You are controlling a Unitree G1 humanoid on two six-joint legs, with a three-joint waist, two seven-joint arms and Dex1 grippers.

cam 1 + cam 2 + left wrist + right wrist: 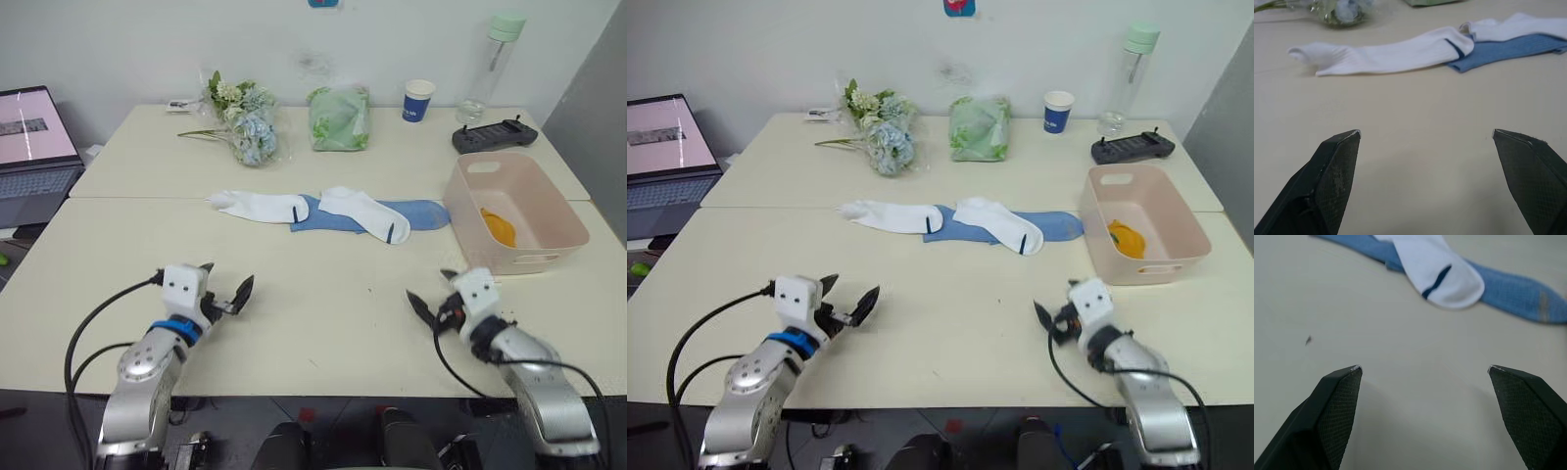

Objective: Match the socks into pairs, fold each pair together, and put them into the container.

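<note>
Both the left end effector (pixel 225 287) and right end effector (pixel 428 292) hover released over the desk (pixel 323 323). White and blue socks (pixel 333 213) lie at 12 o'clock; the pink container (pixel 513 210), at 2 o'clock, holds a yellow sock (pixel 499 227).

Two cream tables (pixel 323 323) pushed together (seam between), white wall (pixel 127 49) behind, laptop (pixel 34 147) at left.

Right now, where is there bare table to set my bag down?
Between the socks and the two grippers, left and right, the table lies bare. The far edge is crowded: flowers, green bundle, cup, bottle, controller.
</note>
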